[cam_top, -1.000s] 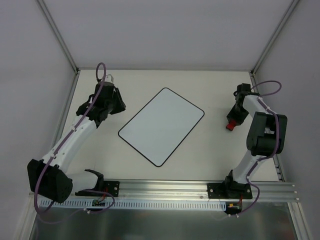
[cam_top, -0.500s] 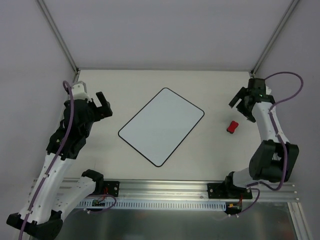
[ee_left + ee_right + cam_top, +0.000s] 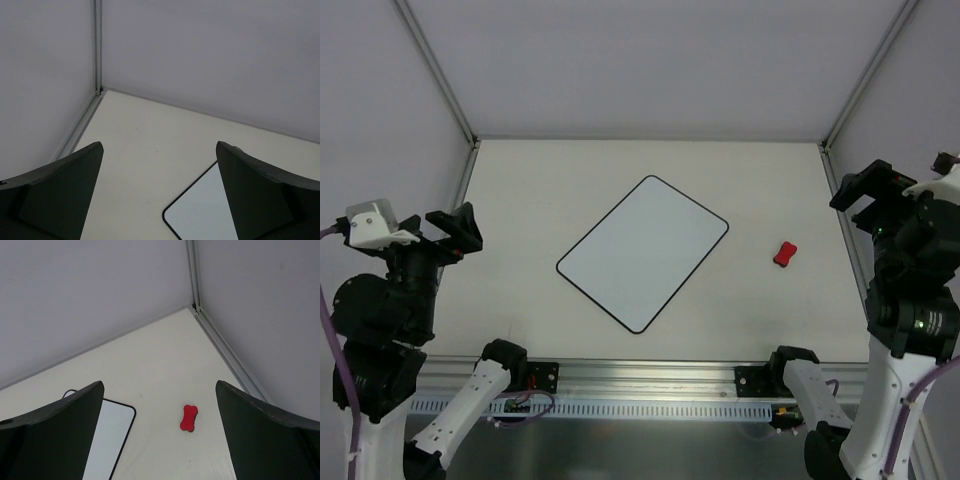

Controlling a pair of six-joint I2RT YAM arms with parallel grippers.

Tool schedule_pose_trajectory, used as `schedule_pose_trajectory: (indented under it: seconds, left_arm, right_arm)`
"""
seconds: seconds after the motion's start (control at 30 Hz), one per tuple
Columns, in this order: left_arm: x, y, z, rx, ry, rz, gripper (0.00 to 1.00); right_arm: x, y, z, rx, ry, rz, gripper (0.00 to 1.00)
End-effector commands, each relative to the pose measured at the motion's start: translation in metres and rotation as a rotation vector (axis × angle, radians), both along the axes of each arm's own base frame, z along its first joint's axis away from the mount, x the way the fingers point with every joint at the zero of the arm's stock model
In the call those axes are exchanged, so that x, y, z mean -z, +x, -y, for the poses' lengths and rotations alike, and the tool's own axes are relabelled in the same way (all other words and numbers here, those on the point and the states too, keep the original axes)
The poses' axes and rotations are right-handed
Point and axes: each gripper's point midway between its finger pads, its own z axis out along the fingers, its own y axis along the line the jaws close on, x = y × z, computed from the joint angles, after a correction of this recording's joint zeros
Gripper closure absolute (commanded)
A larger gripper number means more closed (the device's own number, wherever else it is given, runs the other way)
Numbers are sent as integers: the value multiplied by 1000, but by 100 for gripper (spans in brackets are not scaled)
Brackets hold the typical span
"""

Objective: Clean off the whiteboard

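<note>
Pale grey walls (image 3: 640, 60) are seen on three sides, joined at the far corners by slim metal posts (image 3: 435, 70). Between them a cream counter (image 3: 520, 190) is laid out, matte and evenly lit, with a slotted aluminium rail (image 3: 650, 385) along its near edge (both arm bases are bolted there).

The whiteboard (image 3: 643, 252) is laid flat at mid-counter, turned diagonally, one rounded corner toward the far side and one toward the rail. Its face reads plain white inside the thin black edge.

A small red eraser block (image 3: 784, 253) is found on the counter to the board's right, apart from it.

The left pincer (image 3: 159, 150) is held up over the left side, fingers spread wide, nothing between them. The right pincer (image 3: 160, 387) is held likewise over the right side, fingers apart and unloaded, with the eraser framed between them below.
</note>
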Motion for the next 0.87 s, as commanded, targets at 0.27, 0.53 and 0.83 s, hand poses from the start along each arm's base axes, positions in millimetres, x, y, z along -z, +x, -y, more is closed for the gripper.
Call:
schedule_pose_trajectory:
  seconds: [0.27, 0.53, 0.83]
  left_arm:
    - [-19, -73, -37, -63, 25, 124, 1]
    - [-3, -97, -45, -65, 11, 116, 1]
    - [6, -99, -43, -52, -2, 95, 1]
  right_arm:
    - [-35, -79, -32, -145, -79, 178, 1]
    - [-41, -104, -40, -181, -101, 224, 1]
    - [-46, -109, -43, -192, -103, 243, 1]
